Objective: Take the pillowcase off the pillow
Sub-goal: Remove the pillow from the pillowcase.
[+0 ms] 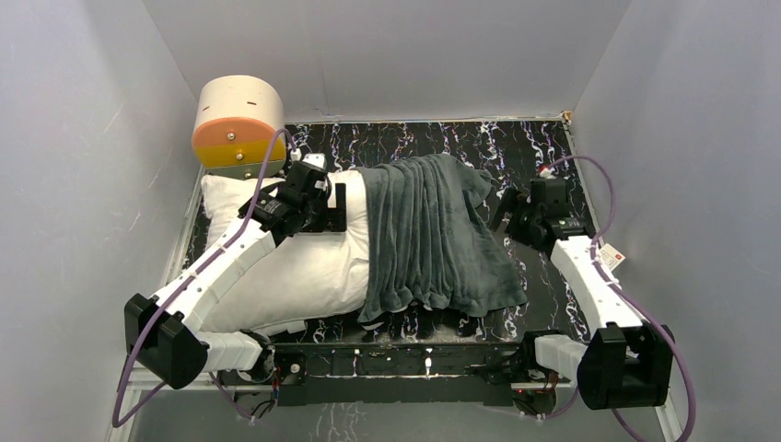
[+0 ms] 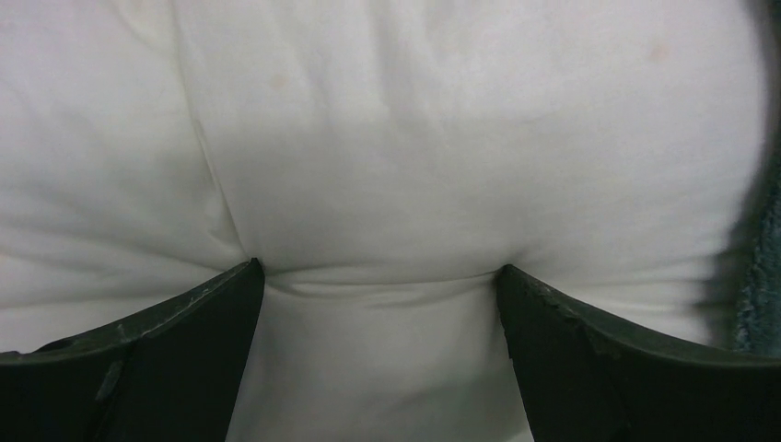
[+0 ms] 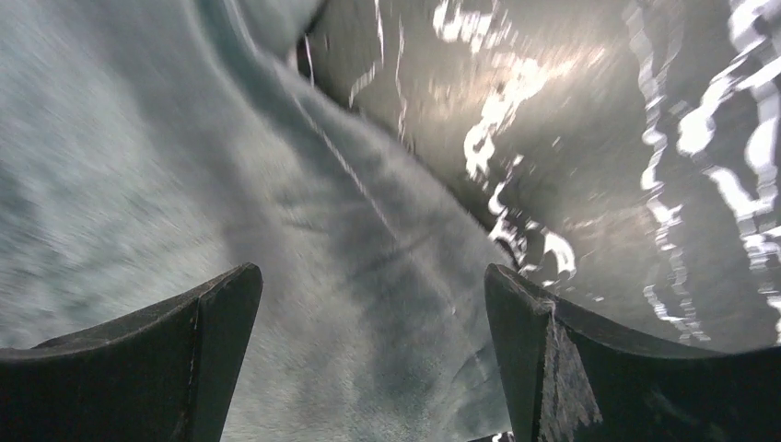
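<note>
The pillow [image 1: 295,267] lies across the left and middle of the table [image 1: 534,157], with its left half bared. The pillowcase [image 1: 428,230] is bunched in folds over its right part, only the dark grey-green face showing, and its right hem trails onto the tabletop. Whether the pillow's right end sits inside the cover or merely under it cannot be told from above, though a bit of white shows under the cover's near edge. The left gripper [image 1: 339,208] is set down on the bare pillow just left of the cover's edge. In the left wrist view the left gripper [image 2: 379,276] is spread wide, both tips are sunk into the white stuffing with a crease drawn between them, and nothing is pinched. The right gripper [image 1: 505,214] hangs at the cover's right side, near the far corner of the bunch. In the blurred right wrist view its fingers [image 3: 198,341] are likewise spread, with plush fabric and marbled tabletop below and nothing held. A cream-and-orange cylinder [image 1: 238,120] stands at the far left corner, apart from the work. The step in hand is judged to be the late draw-off: the pillow is pinned by the left arm while a fresh hold is sought on the right. Next, the right fingers would need to be lowered onto a fold near the hem and closed on fabric alone. A pull to the right would follow, with the left press kept firm so that the pillow is not dragged along.
</note>
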Robot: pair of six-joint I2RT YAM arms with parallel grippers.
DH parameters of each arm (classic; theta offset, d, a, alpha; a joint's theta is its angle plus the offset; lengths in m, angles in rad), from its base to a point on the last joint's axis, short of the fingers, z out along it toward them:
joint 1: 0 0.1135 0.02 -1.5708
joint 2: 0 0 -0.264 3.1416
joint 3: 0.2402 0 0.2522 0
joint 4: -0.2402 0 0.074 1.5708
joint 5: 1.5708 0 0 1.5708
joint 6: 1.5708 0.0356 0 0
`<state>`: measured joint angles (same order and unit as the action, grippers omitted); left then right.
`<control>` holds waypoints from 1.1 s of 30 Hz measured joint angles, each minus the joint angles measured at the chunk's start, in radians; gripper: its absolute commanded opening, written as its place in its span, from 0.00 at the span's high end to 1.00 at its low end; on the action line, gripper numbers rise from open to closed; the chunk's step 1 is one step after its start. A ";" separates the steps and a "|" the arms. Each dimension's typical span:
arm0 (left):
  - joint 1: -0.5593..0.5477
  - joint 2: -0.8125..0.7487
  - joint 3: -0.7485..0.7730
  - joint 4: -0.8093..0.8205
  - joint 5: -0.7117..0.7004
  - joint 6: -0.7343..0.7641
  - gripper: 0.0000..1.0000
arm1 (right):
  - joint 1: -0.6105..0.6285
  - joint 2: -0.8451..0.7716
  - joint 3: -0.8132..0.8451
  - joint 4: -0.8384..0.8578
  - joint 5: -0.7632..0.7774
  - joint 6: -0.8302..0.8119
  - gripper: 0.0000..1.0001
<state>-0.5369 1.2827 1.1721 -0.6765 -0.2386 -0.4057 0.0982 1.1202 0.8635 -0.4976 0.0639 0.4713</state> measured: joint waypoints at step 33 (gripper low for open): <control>0.000 -0.032 -0.119 0.141 -0.057 -0.038 0.34 | -0.047 0.342 -0.047 0.115 0.281 0.122 1.00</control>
<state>-0.5373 1.2503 1.0527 -0.5354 -0.2958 -0.4435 0.0517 1.4620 0.8162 -0.3828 0.3450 0.5930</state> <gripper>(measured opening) 0.674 0.025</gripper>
